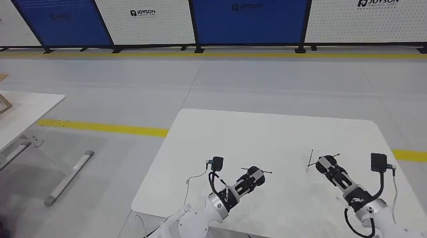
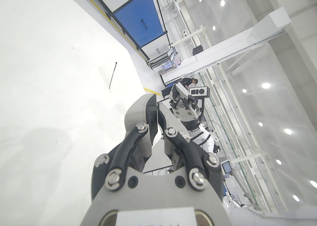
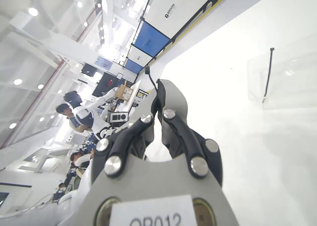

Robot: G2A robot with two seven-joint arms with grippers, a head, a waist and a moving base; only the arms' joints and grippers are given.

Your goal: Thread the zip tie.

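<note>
My right gripper [image 1: 325,163] [image 3: 156,93] hovers over the table's near right part, shut on a black zip tie [image 3: 149,74] whose head sticks out past the fingertips. A second black zip tie [image 1: 310,160] [image 2: 112,75] [image 3: 269,73] lies loose on the table just beside it, toward the middle. My left gripper [image 1: 255,173] [image 2: 156,106] sits near the front edge, left of centre, shut on a thin black strip [image 1: 265,171] that pokes out on both sides of the tips. In the left wrist view the strip itself is hidden between the pads.
The white table [image 1: 267,138] is bare beyond the two arms. A clear plastic sheet [image 3: 292,80] lies under the loose zip tie. Blue and white partition panels [image 1: 247,5] stand far behind the table. A second table [image 1: 20,111] stands to the left.
</note>
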